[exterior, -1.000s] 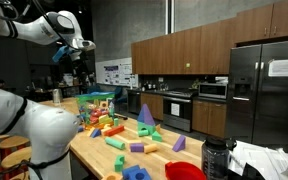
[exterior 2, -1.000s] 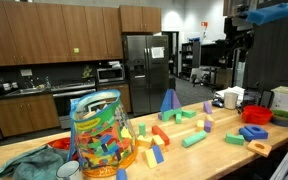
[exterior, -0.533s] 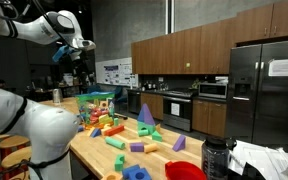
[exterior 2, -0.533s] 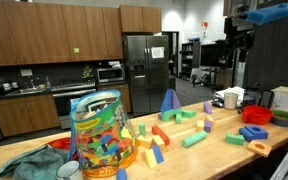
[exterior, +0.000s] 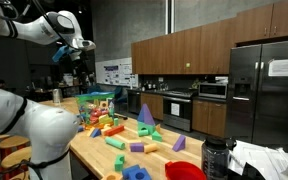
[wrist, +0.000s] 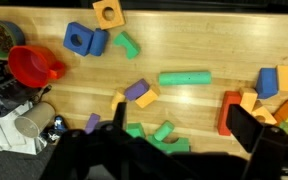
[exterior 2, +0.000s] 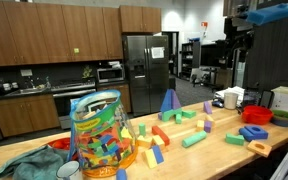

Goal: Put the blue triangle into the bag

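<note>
The upright blue triangular block (exterior 2: 169,102) on the wooden bench (exterior 2: 216,139) is seen mid-frame, well below-left of the jaws, whose spread cannot be judged.

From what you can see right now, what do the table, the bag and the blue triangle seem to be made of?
Table: wood, smooth finish; plank seams and grain show. Bag: probably clear plastic; blocks show through. Blue triangle: matte, perhaps foam or painted wood.
</note>
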